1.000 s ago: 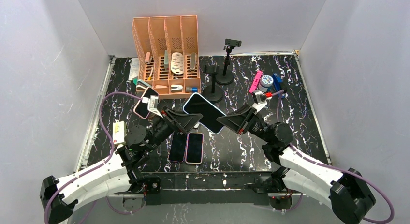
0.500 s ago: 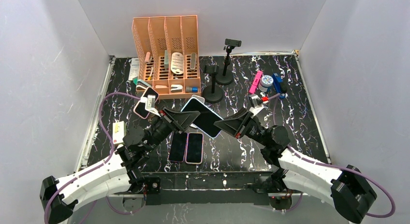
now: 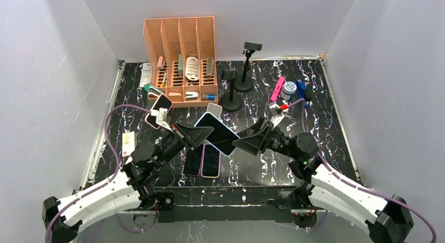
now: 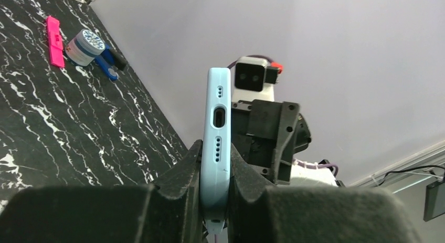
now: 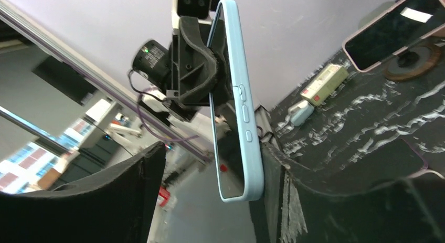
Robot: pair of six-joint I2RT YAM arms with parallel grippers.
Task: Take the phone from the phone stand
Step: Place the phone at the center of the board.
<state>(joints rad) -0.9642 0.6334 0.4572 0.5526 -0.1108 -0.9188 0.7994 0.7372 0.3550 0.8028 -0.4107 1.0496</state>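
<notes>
The phone (image 4: 216,128) is pale blue, the table (image 3: 315,117) black with white veining, the organizer (image 3: 181,43) peach-orange.

A robotics lab test cell.
White panel walls (image 3: 47,70) box in a black marbled table (image 3: 325,133). An orange file organizer (image 3: 181,43) stocked with small props stands at its back, a small camera on a stand (image 3: 252,46) is just right of the organizer, and two white, cabled robot arms (image 3: 99,193) are bolted well in front of it.
</notes>
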